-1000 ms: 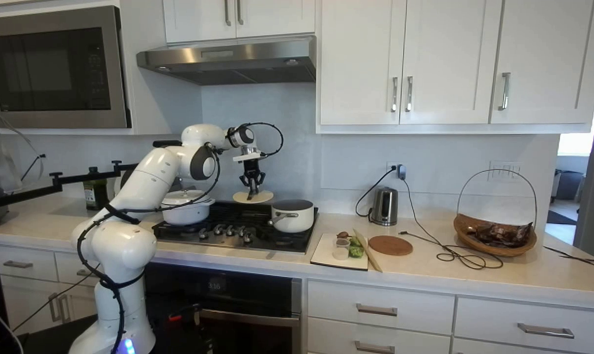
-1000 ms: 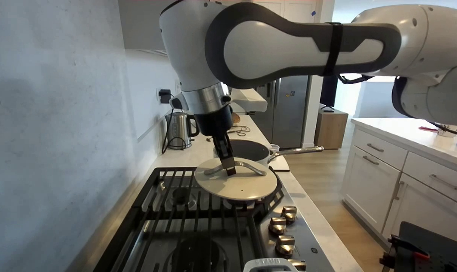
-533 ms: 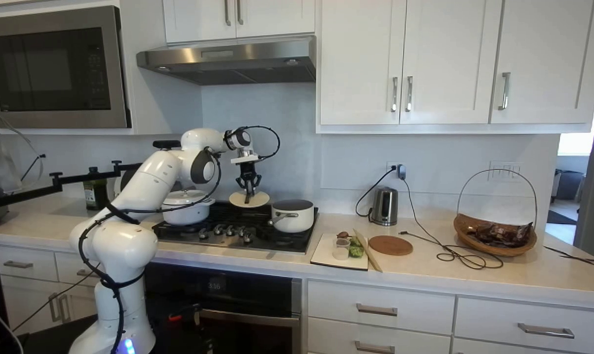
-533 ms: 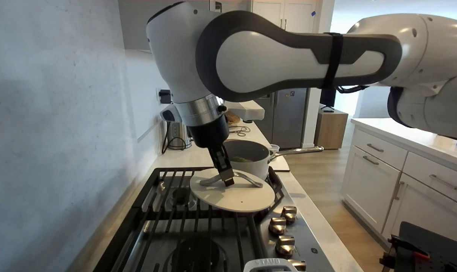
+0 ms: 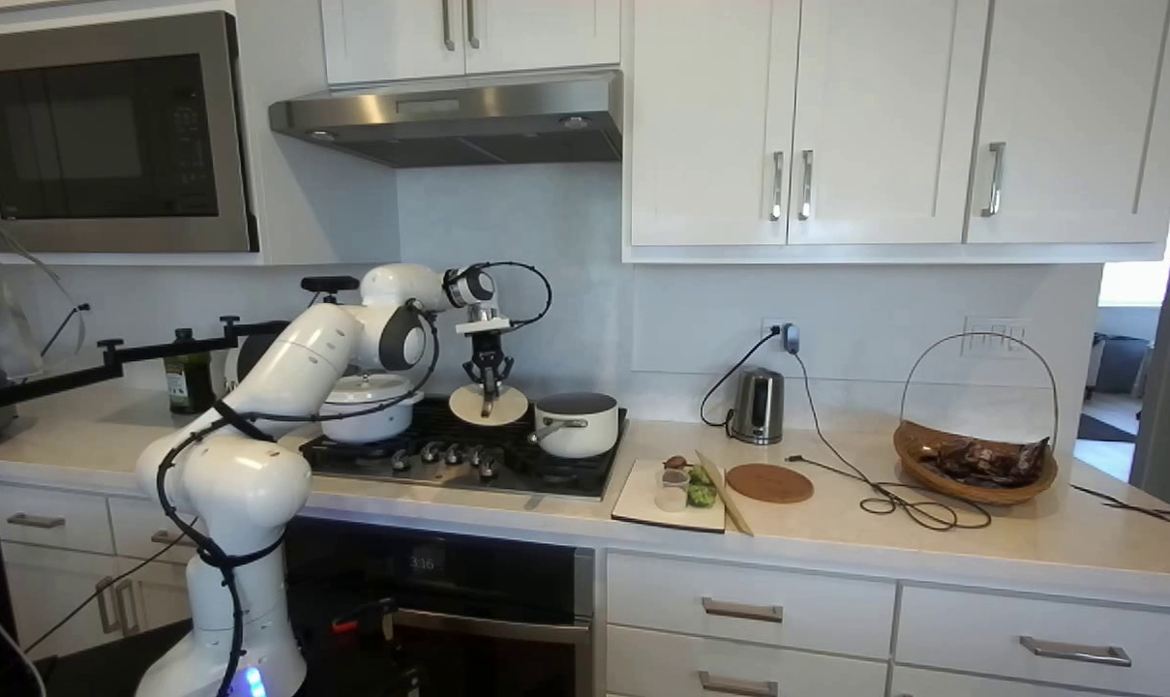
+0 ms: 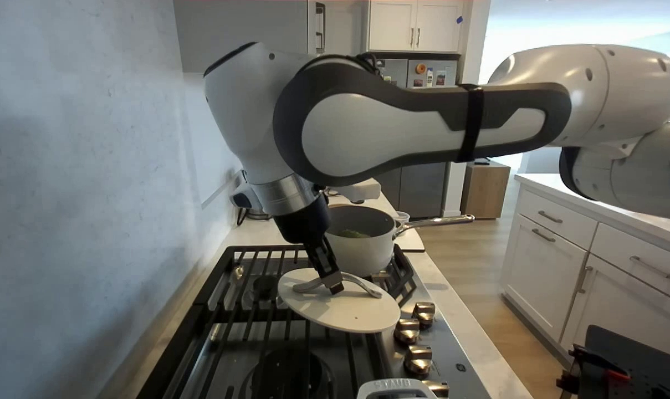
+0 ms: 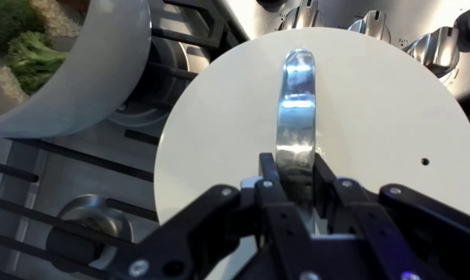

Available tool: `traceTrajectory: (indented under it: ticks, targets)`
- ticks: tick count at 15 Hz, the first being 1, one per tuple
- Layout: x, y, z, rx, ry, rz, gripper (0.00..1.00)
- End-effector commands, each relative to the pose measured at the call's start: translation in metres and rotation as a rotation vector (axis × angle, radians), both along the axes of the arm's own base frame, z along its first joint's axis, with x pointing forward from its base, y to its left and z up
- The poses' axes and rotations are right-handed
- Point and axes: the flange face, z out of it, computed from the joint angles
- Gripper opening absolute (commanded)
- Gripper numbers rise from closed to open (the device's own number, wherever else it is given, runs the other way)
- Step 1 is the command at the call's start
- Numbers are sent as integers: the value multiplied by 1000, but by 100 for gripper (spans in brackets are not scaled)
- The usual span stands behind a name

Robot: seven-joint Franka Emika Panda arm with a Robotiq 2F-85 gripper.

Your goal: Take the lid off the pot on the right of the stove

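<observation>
Lid (image 6: 343, 310) off, pot (image 6: 362, 249) open

Jaws pinch the lid's arched handle (image 7: 297, 112), prob. b/c the flat rest offers little grip. Lid's held just beside pot, over stove (image 6: 312, 346), likely for setdown there. Handle's btwn jaws, tilted lid below; can't tell if it touches grates (image 6: 246, 315).

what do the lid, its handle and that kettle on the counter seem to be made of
Lid: smooth, pale, low sheen; perhaps enamelled or coated metal. Handle: polished metal, probably steel, given its mirrorlike highlights. Kettle: glossy silver body with bright streaks, likely stainless steel.
</observation>
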Motion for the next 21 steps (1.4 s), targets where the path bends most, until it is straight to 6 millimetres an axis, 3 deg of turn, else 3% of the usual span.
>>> traceTrajectory:
  ticks: [1,8,21]
  targets:
    - [-6,3,2,-57,3,32,6]
    - [-11,9,-13,-239,-84,61,6]
    - [-16,17,-42,-326,-47,126,6]
